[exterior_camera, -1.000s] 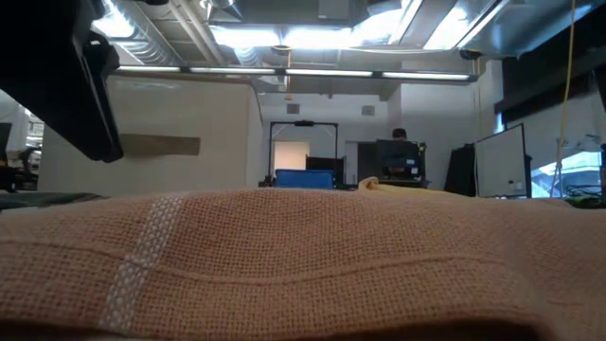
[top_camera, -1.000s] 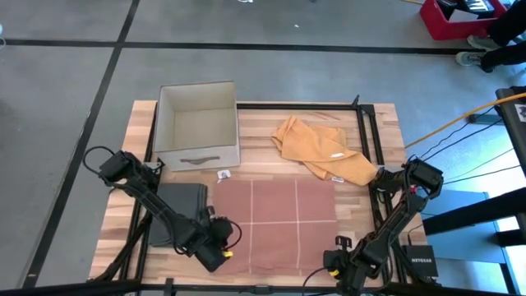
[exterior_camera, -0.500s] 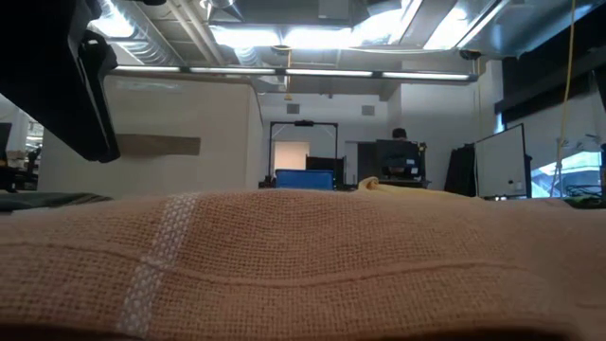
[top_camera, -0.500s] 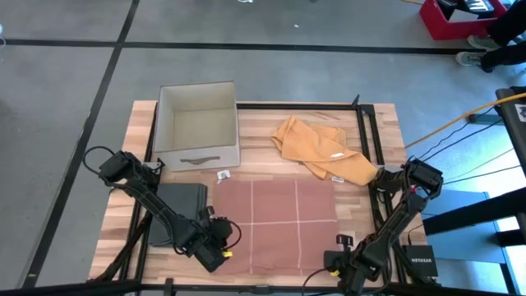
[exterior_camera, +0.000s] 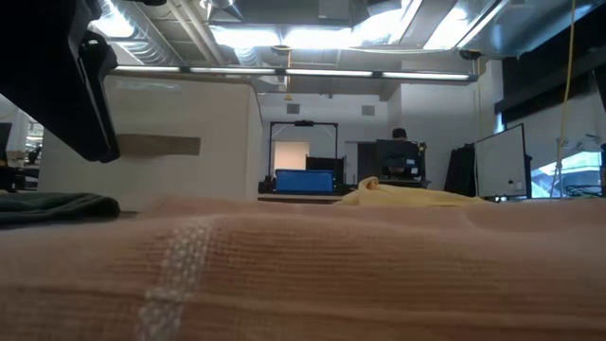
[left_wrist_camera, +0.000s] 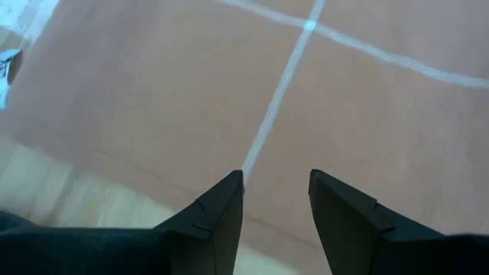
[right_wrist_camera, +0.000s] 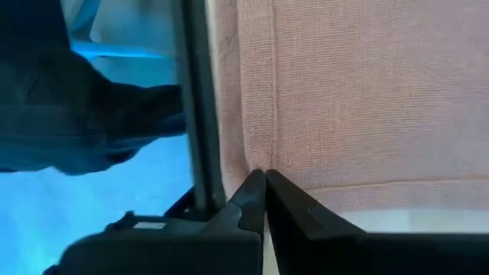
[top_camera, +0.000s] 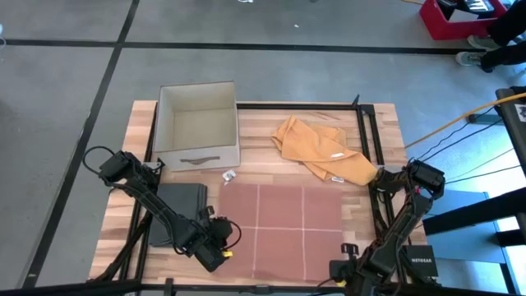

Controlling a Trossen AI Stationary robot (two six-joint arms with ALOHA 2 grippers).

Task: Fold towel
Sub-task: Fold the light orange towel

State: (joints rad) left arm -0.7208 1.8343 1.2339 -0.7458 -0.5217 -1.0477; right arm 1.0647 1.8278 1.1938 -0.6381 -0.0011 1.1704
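Note:
A rust-pink towel (top_camera: 283, 230) with thin white stripes lies spread flat on the wooden table (top_camera: 386, 131). It fills the foreground of the low view as towel (exterior_camera: 303, 275). My left gripper (left_wrist_camera: 275, 191) is open at the middle of the towel's left edge, one finger on either side of a white stripe (left_wrist_camera: 267, 130). Whether it touches the cloth I cannot tell. In the high view this gripper (top_camera: 219, 255) sits over the towel's left edge. My right gripper (right_wrist_camera: 264, 180) is shut on the towel's near right corner (top_camera: 339, 275). My right gripper pinches the towel's hemmed edge (right_wrist_camera: 260, 156) between its two shut fingers, right at the near right corner. The fingers slant steeply down from above. One layer or several, I cannot tell. The rest of the towel lies flat on the table.
A grey open box (top_camera: 197, 123) stands at the far left. A crumpled yellow cloth (top_camera: 320, 152) lies far right. A dark folded cloth (top_camera: 181, 214) lies left of the towel, and a small white tag (top_camera: 229, 175) at its far left corner. Black frame rails (top_camera: 366, 148) run along the table's sides.
My right gripper has gone a little up and toward the table's right edge. The whole towel has slid a short way toward the right edge, still flat. In the low view its near edge has sunk, so the yellow and dark cloths now show behind it.

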